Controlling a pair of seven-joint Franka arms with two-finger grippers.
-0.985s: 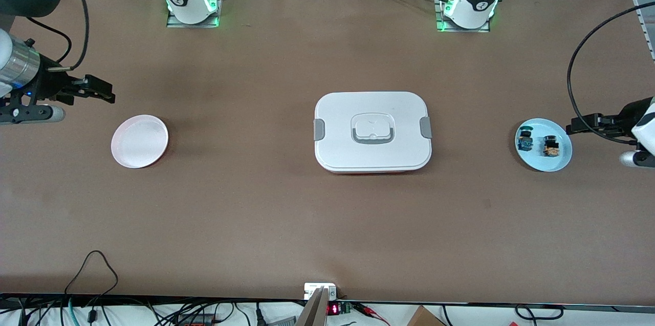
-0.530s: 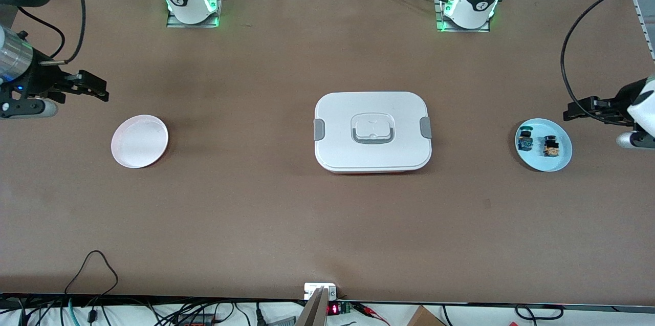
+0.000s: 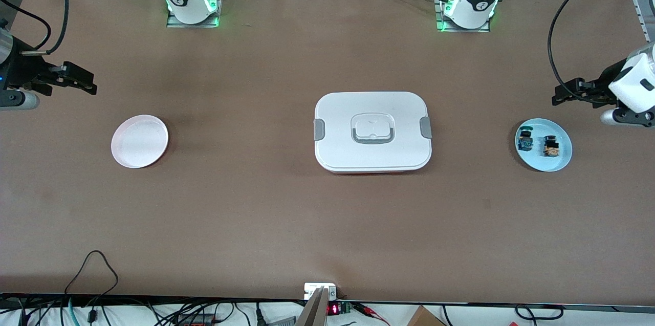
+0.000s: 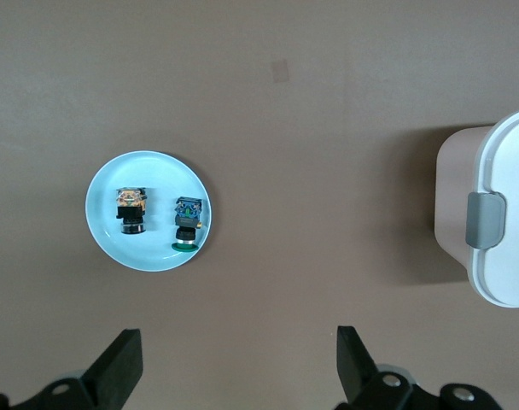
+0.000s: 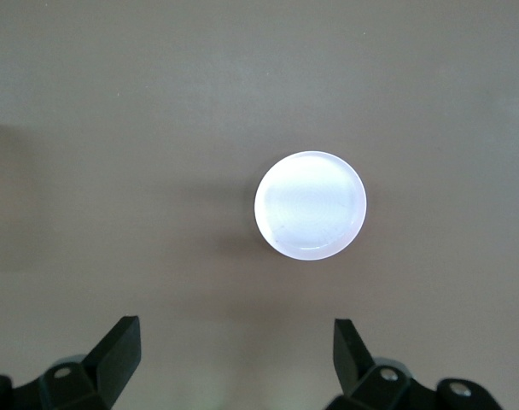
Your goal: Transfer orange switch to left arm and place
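Blue plate: orange switch, blue-green switch | pink plate | both jaws spread

Both arms run off the front view's side edges, the box is cut by the left wrist view's edge, each end effector shows only its fingers in its own wrist view, and the orange switch is too small for detail.
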